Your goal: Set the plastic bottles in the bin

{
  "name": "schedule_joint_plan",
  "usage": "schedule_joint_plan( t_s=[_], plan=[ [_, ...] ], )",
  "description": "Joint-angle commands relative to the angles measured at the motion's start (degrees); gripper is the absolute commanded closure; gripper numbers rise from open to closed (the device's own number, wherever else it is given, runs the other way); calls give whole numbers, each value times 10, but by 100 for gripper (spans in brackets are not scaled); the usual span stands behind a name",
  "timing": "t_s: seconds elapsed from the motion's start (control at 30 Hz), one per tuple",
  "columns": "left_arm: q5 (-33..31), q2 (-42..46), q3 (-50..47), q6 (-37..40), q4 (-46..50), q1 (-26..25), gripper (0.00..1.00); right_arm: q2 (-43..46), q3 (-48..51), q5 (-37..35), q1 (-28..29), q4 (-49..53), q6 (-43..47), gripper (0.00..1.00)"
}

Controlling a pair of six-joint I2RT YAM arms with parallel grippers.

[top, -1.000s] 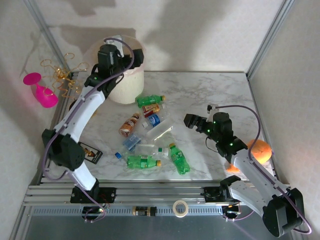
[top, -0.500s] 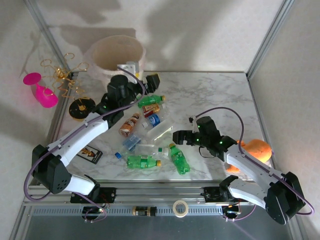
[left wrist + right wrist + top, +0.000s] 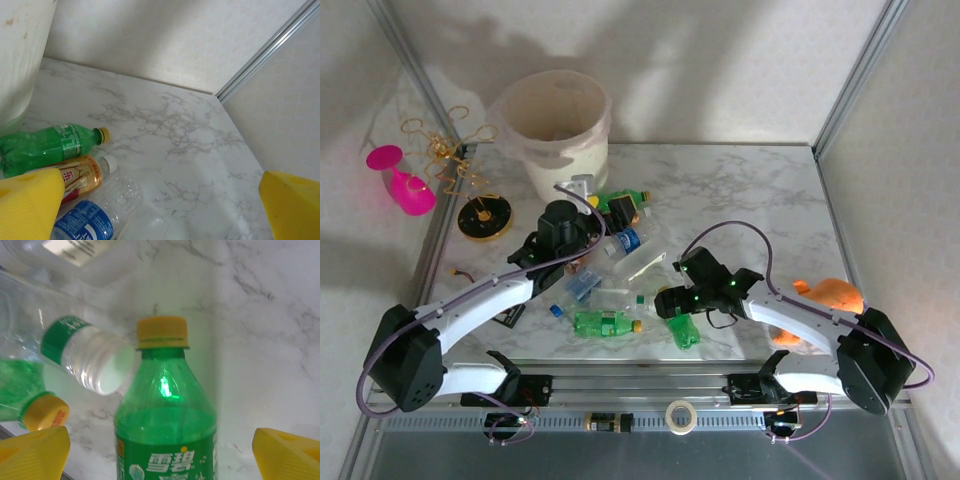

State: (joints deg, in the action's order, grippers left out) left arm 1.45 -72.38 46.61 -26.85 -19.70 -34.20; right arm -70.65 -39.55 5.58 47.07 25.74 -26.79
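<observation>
Between spread jaws of R tool (image 3: 160, 452), green btl (image 3: 165, 425), base cut off; L tool (image 3: 160, 200) gapes too.

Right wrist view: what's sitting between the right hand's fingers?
A green bottle with a yellow cap lies between the open right hand's fingers, with marble showing on both sides of it. This shows in the right wrist view.

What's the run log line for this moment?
left gripper: open, over bottles by bin | right gripper: open, straddling green bottle | nothing held | bottles lying on table
</observation>
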Motion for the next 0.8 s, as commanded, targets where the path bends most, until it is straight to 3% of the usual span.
schedule_joint_plan(
  t_s=[0.0, 0.27, 0.77],
  plan=[
    [-17, 22, -29, -26, -39, -1, 0, -9, 8, -10, 18, 36, -19, 7],
    [-15, 9, -55, -53, -84, 3, 0, -26, 25, 6, 53, 50, -34, 13],
    [0, 1, -62, -70, -95, 10, 1, -49, 36, 1, 59, 6, -28, 38]
  ],
)
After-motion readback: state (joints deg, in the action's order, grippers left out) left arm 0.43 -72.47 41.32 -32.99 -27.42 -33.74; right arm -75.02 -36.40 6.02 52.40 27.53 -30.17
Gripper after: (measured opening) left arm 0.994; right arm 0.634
